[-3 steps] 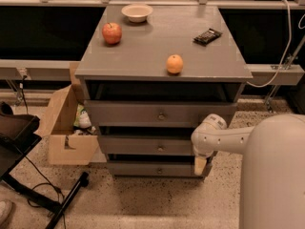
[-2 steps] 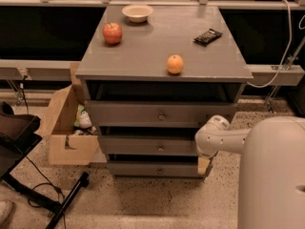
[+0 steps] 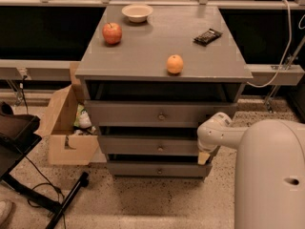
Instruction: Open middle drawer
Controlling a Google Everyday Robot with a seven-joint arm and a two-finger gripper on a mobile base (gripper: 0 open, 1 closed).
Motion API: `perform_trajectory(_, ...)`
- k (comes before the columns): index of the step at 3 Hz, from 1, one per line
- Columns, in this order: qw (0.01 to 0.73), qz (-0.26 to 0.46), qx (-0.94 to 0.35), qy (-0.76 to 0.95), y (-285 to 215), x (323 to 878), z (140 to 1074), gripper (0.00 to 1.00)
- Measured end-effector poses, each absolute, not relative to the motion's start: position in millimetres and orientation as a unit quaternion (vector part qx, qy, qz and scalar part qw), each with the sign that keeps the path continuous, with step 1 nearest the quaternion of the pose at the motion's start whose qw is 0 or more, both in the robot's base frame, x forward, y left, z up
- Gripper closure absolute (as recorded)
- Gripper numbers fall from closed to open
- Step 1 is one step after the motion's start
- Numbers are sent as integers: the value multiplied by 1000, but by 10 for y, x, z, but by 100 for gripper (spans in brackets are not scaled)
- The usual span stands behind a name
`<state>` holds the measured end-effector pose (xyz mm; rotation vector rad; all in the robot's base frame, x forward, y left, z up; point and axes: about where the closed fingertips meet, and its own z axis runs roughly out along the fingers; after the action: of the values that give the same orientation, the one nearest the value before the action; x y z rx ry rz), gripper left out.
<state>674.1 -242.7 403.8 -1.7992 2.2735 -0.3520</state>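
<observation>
The broad grey metal cabinet (image 3: 157, 51) with a flat top fills the middle of the view. My own pale rounded body (image 3: 271, 175) bulks at four o'clock, and from it my white arm (image 3: 224, 135) reaches toward nine o'clock, to the cabinet's right edge. An open brown cardboard box (image 3: 59, 137) sits on the speckled floor at the cabinet's nine o'clock, just beside it.

Three grey fronts are stacked down the cabinet face. The middle drawer (image 3: 133, 145), a wide shallow grey panel, lies between the top drawer (image 3: 124, 113) and the bottom drawer (image 3: 138, 169). Its small round metal knob (image 3: 160, 149) sits at the panel's centre, with a dark gap above the panel.

My gripper (image 3: 203, 157) hangs at the right end of that middle front, at three o'clock from the knob and well apart from it. Whether it is released or clenched, I cannot tell.

On the top, a shallow white bowl (image 3: 137, 12) stands at twelve o'clock, a red apple (image 3: 112, 33) at ten, a round orange (image 3: 175, 64) at five near the front edge, and a dark flat snack packet (image 3: 208, 36) at two.
</observation>
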Motion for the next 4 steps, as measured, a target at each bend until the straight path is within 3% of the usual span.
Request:
perform_trajectory(3,79,-89,-610,783,-2395,6409,4183,88)
perform_trajectory(4,78,-89,-610,784,-2397,6393,4196,98)
